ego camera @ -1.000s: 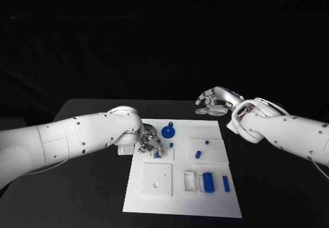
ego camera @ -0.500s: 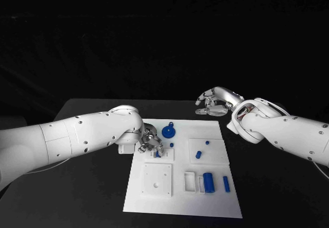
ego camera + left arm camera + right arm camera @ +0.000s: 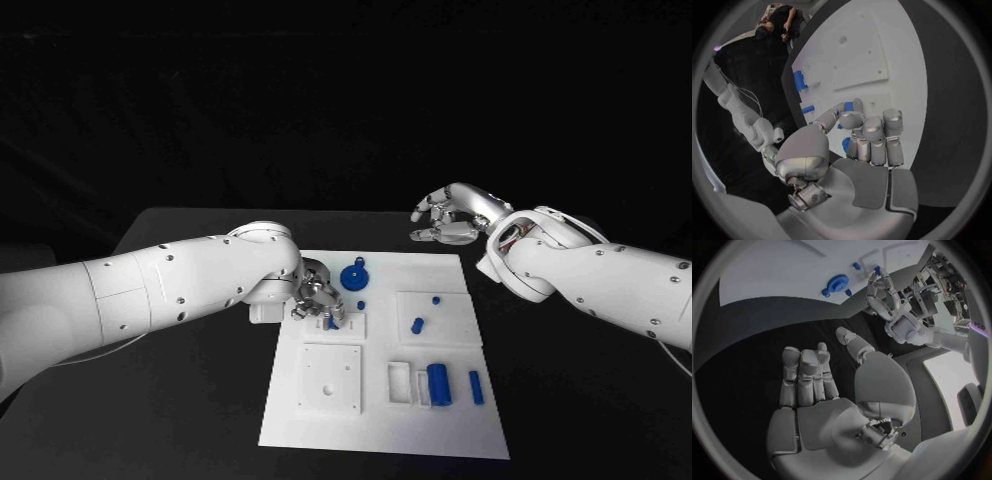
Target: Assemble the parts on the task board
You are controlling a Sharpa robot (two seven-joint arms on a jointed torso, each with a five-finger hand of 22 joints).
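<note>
My left hand [image 3: 315, 298] is low over the task board [image 3: 384, 420], its fingers pinching a small blue peg [image 3: 330, 323] that stands on a raised white oblong near the board's left edge. My right hand [image 3: 450, 214] hangs over bare table beyond the board's far right corner, holding nothing, fingers loosely curled yet apart. A blue disc part [image 3: 355, 278] lies just beyond my left hand.

matt white task board [image 3: 378, 400], glossy silver hand [image 3: 864, 142]

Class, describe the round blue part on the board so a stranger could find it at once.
Start at the white task board on the black table. Near its far edge, beside the left hand, lies the round blue part: the only disc-shaped piece; the others are slim pegs and cylinders.
</note>
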